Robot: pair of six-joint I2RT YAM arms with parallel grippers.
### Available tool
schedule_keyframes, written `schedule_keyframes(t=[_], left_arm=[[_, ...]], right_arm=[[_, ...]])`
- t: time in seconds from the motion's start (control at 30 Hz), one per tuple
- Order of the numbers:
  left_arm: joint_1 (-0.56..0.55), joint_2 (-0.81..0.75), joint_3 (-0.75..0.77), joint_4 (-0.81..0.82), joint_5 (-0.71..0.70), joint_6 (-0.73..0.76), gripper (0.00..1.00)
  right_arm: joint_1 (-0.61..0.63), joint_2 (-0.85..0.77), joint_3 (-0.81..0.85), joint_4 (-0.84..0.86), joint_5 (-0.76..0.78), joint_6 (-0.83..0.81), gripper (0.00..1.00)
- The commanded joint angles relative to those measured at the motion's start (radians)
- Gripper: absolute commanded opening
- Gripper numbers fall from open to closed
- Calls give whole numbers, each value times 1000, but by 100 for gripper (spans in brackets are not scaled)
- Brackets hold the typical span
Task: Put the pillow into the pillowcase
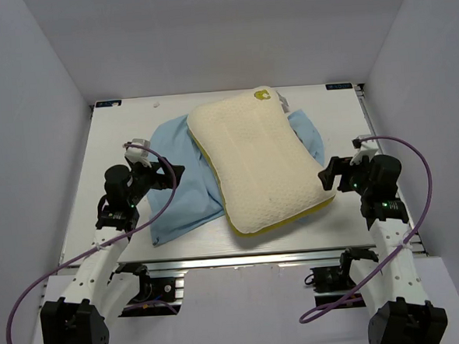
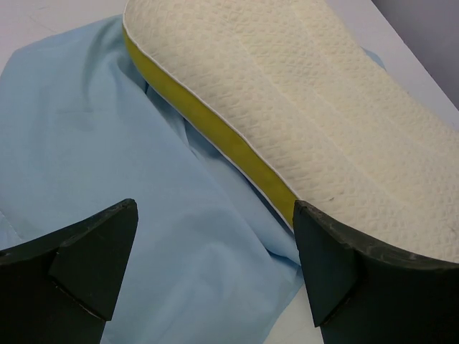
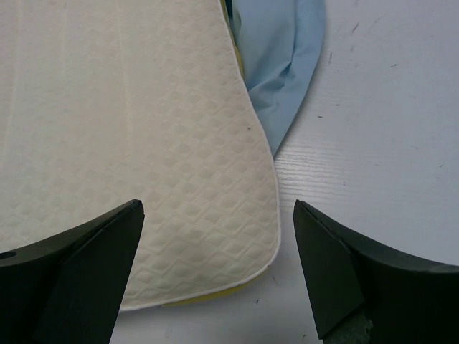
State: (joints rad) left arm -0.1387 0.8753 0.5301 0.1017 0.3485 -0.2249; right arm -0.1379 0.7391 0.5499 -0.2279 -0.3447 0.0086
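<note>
The pillow (image 1: pixel 260 162) lies slantwise at the centre of the frame, on top of the light blue pillowcase (image 1: pixel 180 187). At its left the left gripper (image 1: pixel 174 175) and at its right the right gripper (image 1: pixel 328 175) have their jaws spread apart, holding nothing

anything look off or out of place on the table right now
The pillow lies on top of the pillowcase rather than inside it, set at a slant to the table edges. The pillowcase is rumpled beneath it, spread out mostly to the left with a bit showing on the right. Nothing looks spilled or damaged.
</note>
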Motion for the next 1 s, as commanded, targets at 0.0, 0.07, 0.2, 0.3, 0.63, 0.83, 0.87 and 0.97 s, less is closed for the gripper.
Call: schedule_keyframes(t=[0.0,0.07,0.2,0.3,0.63,0.83,0.87,0.97], left_arm=[[2,-12,28,15,20,12,98],[2,-10,28,12,21,12,98],[2,-4,33,4,12,15,98],[2,11,45,-11,15,18,98],[2,86,85,-74,37,48,81],[2,140,96,-97,21,70,81],[2,148,96,-97,20,76,82],[-2,198,110,-131,-2,85,86]], right_arm=[[-5,-12,21,45,-52,-5,89],[-5,-1,10,33,-117,-80,89],[-3,37,73,-105,-478,-460,89],[52,75,209,-156,-435,-489,89],[378,287,432,-151,-185,-397,89],[573,452,536,-47,25,-202,77],[607,473,547,-16,62,-176,80],[740,561,591,36,226,-52,89]])
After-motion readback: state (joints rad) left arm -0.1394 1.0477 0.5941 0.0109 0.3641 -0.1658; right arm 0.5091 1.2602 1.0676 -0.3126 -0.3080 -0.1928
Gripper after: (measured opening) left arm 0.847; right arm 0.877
